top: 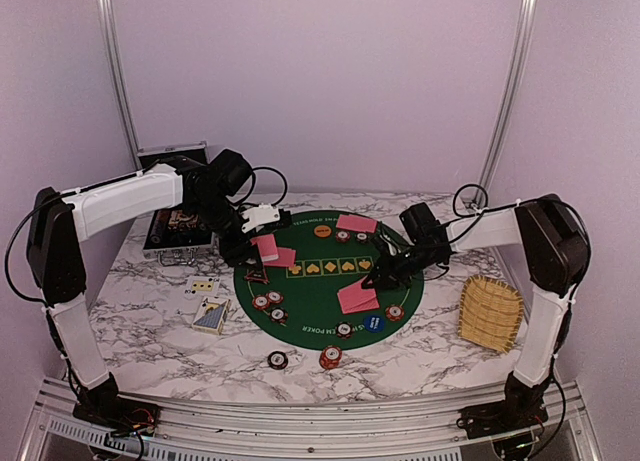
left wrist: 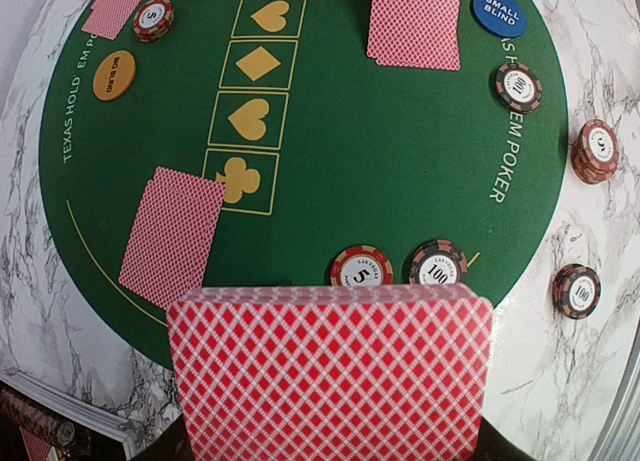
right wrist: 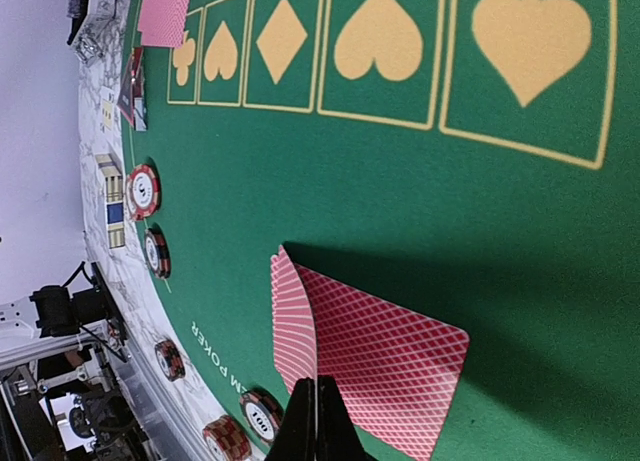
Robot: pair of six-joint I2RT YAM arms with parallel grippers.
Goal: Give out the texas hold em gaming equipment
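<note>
Both clamped on red-backed paper playing cards (left wrist: 330,371): left gripper (top: 262,231), right gripper (right wrist: 318,426) | light, slick, bendy | you pinch edges gently.

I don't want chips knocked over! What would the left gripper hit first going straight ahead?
Likely the 5 chip on the green mat, just past its red-backed deck; depth is unclear.

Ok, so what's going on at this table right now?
Two robot arms are laying out a Texas Hold'em game. The left gripper holds a red-backed deck over the edge of the green poker mat. The right gripper pinches a card on edge beside another card lying flat. Poker chips, an orange button and a blue small blind button sit around the mat.
</note>
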